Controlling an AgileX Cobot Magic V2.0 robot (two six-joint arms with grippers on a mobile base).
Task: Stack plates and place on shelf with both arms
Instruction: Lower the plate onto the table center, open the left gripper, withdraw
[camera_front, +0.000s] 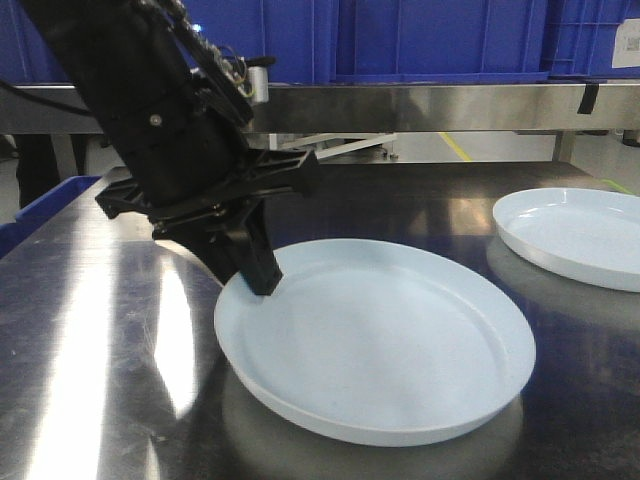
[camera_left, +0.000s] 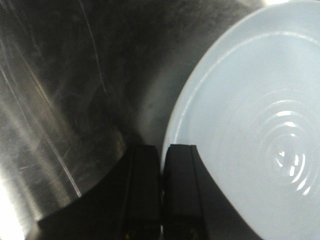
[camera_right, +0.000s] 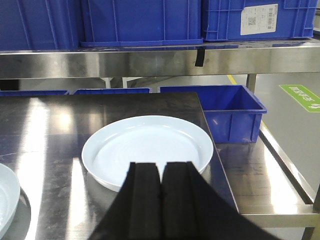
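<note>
Two pale bluish-white plates are on the dark steel tabletop (camera_front: 120, 330). The near plate (camera_front: 390, 345) fills the front view's middle and shows in the left wrist view (camera_left: 250, 125). My left gripper (camera_front: 258, 282) is shut on its left rim, one finger inside and one outside (camera_left: 162, 150). The second plate (camera_front: 580, 235) lies flat at the right and shows in the right wrist view (camera_right: 150, 145). My right gripper (camera_right: 161, 167) is shut and empty, raised above the table and back from that plate's near rim. The stainless shelf beam (camera_front: 420, 105) runs across the back and shows in the right wrist view (camera_right: 150, 62).
Blue plastic crates (camera_front: 440, 35) stand on the shelf, also in the right wrist view (camera_right: 140, 20). Another blue crate (camera_right: 232, 110) sits low beyond the table's right edge. A blue crate corner (camera_front: 50, 200) shows at the left. The table's right edge (camera_right: 220, 165) is close to the second plate.
</note>
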